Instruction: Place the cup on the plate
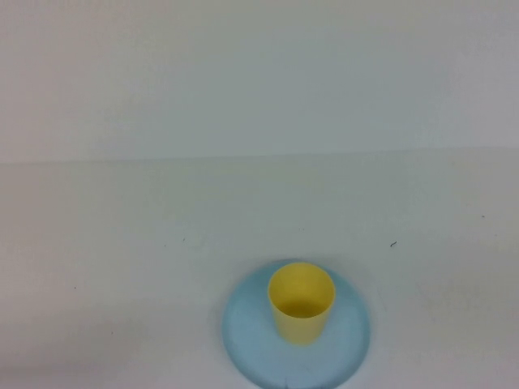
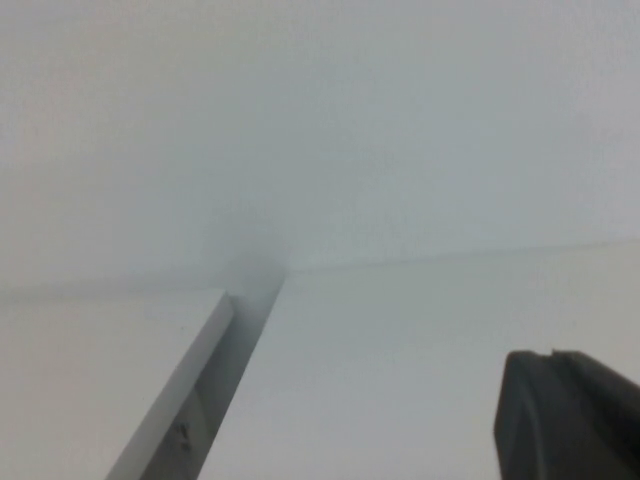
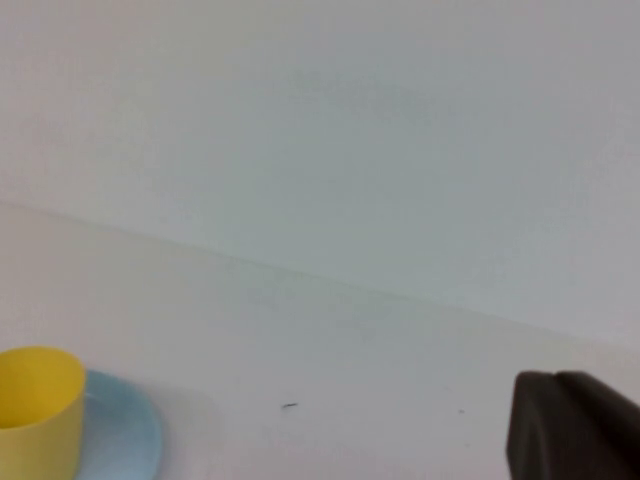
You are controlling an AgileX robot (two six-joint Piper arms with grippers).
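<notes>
**me:** At about 6 o'clock on the table in the high view, near its front edge, the cup stands upright, mouth up, on the plate. It sits a bit toward the plate's 12 o'clock side rather than dead centre, but its base looks fully inside the rim. Looks done to me.

**other op:** where are the arms? can't see either one from up top

**me:** Neither shows in the high view. The left gripper only peeks into its own wrist view, closed with nothing in it, pointed at bare table and a seam between two panels. The right gripper is closed and empty too, well apart from the cup; its wrist camera catches the cup and a slice of the plate off at one edge.

**other op:** so what could still bite you?

**me:** My guess: the plate is close to the table's near edge, so an arm swinging past could clip it or the cup. The cup looks light and fairly tall for its base, so a nudge at the rim could tip it. A sliding plate could carry it off too.
</notes>
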